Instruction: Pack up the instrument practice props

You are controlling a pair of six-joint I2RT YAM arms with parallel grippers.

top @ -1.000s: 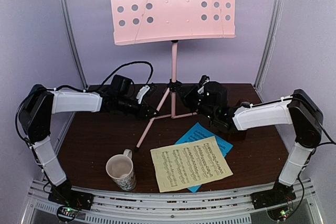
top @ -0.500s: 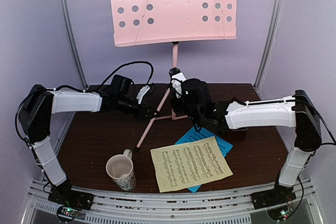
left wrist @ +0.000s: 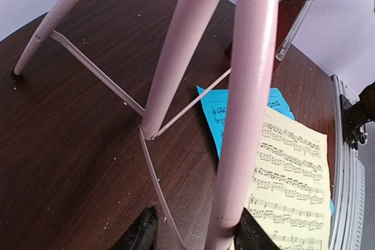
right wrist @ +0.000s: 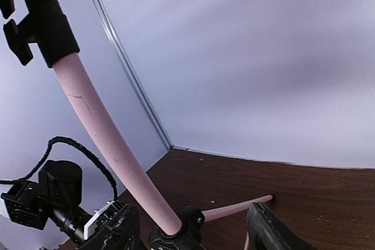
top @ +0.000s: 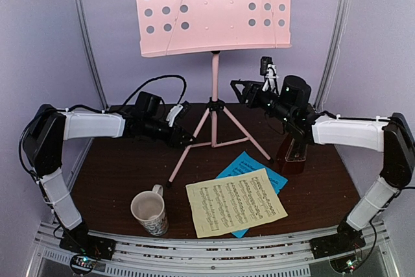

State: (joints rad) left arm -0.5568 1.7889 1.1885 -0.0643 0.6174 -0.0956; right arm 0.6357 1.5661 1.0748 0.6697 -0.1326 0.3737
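Two black grippers flank the pink tripod music stand with perforated desk (top: 213, 10), which stands upright at the back of the dark brown table (top: 117, 173). The left gripper (top: 186, 138) straddles one tripod leg low down, its fingers (left wrist: 143, 233) parted wider than the tube. The right gripper (top: 238, 87) hangs spread open just beside the pole, apart from it. A small dark red-brown pyramid metronome (top: 291, 155) sits under the right arm. In front, the pale-yellow music sheet (top: 237, 202) overlaps the blue music sheet (top: 251, 162).
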